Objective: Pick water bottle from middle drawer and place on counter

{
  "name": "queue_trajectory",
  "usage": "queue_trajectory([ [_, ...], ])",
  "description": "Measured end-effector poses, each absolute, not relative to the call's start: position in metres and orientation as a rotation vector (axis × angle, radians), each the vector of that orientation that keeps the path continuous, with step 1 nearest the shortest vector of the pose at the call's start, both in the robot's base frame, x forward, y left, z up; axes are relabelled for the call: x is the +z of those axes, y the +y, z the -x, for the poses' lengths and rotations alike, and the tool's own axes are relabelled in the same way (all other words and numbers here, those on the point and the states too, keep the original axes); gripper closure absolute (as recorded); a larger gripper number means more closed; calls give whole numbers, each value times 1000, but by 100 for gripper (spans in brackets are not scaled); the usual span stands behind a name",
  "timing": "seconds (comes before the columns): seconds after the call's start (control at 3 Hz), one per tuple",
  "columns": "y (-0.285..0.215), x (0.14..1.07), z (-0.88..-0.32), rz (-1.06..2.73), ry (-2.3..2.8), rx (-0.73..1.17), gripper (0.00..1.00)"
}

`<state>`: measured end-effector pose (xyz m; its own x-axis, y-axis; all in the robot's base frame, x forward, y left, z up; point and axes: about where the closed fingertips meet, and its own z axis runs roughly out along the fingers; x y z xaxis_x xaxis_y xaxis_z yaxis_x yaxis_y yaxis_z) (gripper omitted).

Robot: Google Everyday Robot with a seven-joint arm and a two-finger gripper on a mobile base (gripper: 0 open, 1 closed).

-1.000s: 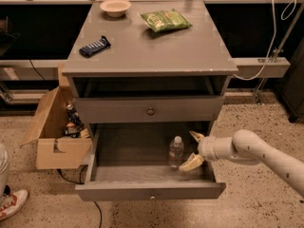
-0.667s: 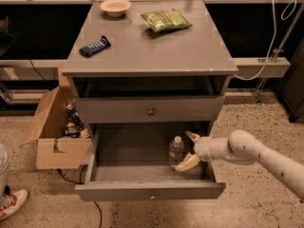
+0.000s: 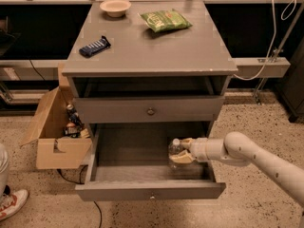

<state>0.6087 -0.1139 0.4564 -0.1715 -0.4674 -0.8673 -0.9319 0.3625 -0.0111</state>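
The fingers (image 3: 181, 159) of the gripper (image 3: 183, 150) stand spread, one on each side of the upright water bottle (image 3: 174, 149) in the right half of the open middle drawer (image 3: 128, 153), below the counter's (image 3: 152, 51) front right corner. The arm (image 3: 251, 158) extends in from the right; a bowl (image 3: 115, 7) sits at the counter's back left corner.

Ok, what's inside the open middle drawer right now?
The water bottle stands at the right of the middle drawer, with the gripper inside the drawer at it. The gripper covers part of the bottle, and the drawer front hides the nearest floor.
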Motion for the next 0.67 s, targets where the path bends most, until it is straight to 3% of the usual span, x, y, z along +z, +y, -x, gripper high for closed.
queue_trajectory([
  [0.67,-119,506,-589,1179,1624,763,89],
])
